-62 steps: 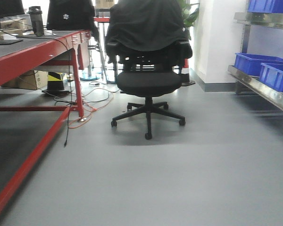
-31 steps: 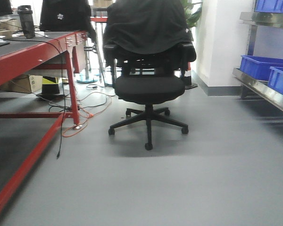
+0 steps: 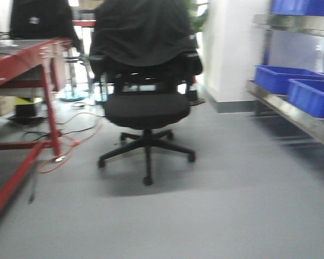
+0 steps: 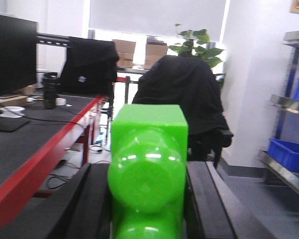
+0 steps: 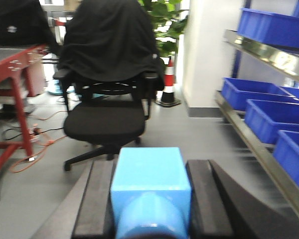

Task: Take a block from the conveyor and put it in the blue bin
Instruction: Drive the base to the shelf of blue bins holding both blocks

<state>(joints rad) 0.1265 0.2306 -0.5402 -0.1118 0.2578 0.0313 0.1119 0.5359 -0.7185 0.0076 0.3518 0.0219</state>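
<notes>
Left gripper (image 4: 143, 167) is pinching a bright green block (image 4: 148, 124), and I am seeing its black fingers (image 4: 87, 199) pressing against the block's two sides in the left wrist view. Right gripper (image 5: 150, 163) is clamping a light blue block (image 5: 149, 174) the same way, one dark finger (image 5: 202, 199) lying against each flank. Both blocks are sitting in the jaws with their square ends pointing forward into the room.

Ahead of me an office chair (image 3: 146, 108) is standing on the grey floor (image 3: 216, 216) with a black jacket (image 3: 140, 32) hanging over its back. A red table (image 3: 21, 59) is running along my left, and an orange cable (image 3: 70, 145) is trailing on the floor beside its leg. On my right, blue bins (image 3: 283, 78) are sitting in a row on a metal shelf (image 3: 291, 116), well apart from both grippers. The front view is coming through blurred, so I am not making out finer detail on the bins
</notes>
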